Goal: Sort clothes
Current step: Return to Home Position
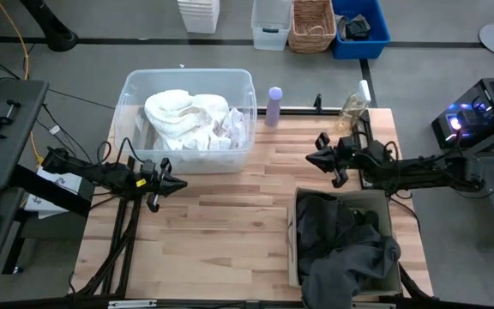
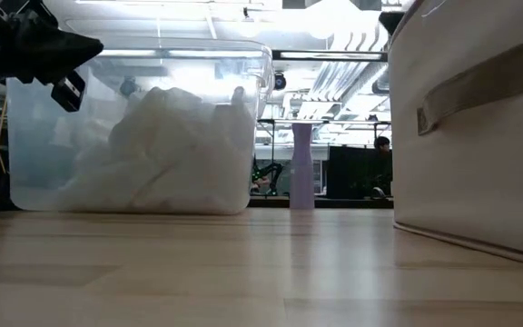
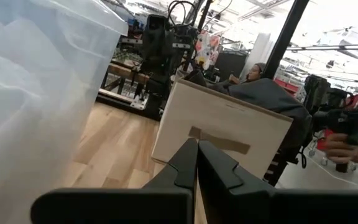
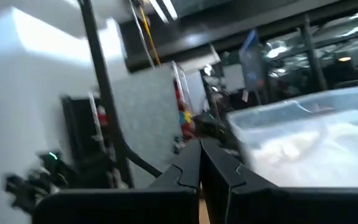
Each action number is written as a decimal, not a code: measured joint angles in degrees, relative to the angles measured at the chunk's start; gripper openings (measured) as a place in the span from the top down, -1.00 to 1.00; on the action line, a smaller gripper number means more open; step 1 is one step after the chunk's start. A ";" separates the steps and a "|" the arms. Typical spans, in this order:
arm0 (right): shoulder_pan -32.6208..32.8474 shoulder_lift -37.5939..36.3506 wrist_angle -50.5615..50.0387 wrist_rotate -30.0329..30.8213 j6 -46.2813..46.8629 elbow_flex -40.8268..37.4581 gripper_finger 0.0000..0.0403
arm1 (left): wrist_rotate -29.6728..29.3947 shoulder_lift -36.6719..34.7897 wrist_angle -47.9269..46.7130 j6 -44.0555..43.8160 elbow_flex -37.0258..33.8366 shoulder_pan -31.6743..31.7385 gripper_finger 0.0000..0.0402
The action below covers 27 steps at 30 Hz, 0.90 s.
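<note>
Soft, light white and cream garments (image 1: 191, 120) fill the clear plastic bin (image 1: 187, 74), limp dark grey garments (image 1: 341, 245) the beige fabric bin (image 1: 292, 257); you'd pinch a raised fold; left gripper (image 1: 178, 183) and right gripper (image 1: 311, 158) both closed, empty.

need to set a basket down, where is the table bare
Widest bare wood: front centre, bordered by clear bin, left gripper and fabric bin. Smaller patch between lilac bottle and right gripper. Both bins are crowded.

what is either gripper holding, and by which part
Nothing is held. The left gripper and the right gripper are both shut with nothing between their fingers.
</note>
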 joint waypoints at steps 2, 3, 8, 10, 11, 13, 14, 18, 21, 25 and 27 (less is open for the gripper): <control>0.18 0.01 -3.00 1.27 -4.58 0.00 1.00 | 0.00 0.00 -0.02 0.00 0.00 0.00 1.00; -0.03 0.02 -4.78 2.06 -7.41 0.00 1.00 | 0.02 0.00 -0.02 0.00 0.00 0.00 1.00; -0.52 0.02 -13.52 4.11 -15.87 0.00 1.00 | 0.04 -0.01 -0.03 0.00 0.00 0.00 1.00; -0.52 0.04 -17.31 4.11 -15.94 0.00 1.00 | 0.04 -0.02 -0.04 0.00 0.00 0.00 1.00; -0.52 0.02 -19.28 4.11 -15.22 0.00 1.00 | 0.04 0.00 -0.04 0.02 0.00 0.00 1.00; -0.52 0.04 -23.87 4.11 -13.97 0.00 1.00 | 0.06 0.00 -0.02 0.00 0.00 0.00 1.00; -0.52 0.04 -25.82 4.11 -13.25 0.00 1.00 | 0.07 -0.02 -0.06 0.01 0.00 0.00 1.00; -0.09 -1.23 -36.50 4.43 -10.18 0.00 1.00 | 0.07 0.00 -0.05 0.02 0.00 0.00 1.00; 1.38 -8.38 -49.14 4.72 -8.62 0.04 1.00 | 0.07 0.00 -0.06 0.02 0.00 0.02 1.00; 2.47 -20.14 -66.85 4.67 -5.78 0.04 1.00 | 0.09 -0.02 -0.04 0.02 0.00 0.02 1.00; 2.62 -25.61 -73.09 4.48 -3.99 0.04 1.00 | 0.09 0.00 -0.04 0.02 0.00 0.02 1.00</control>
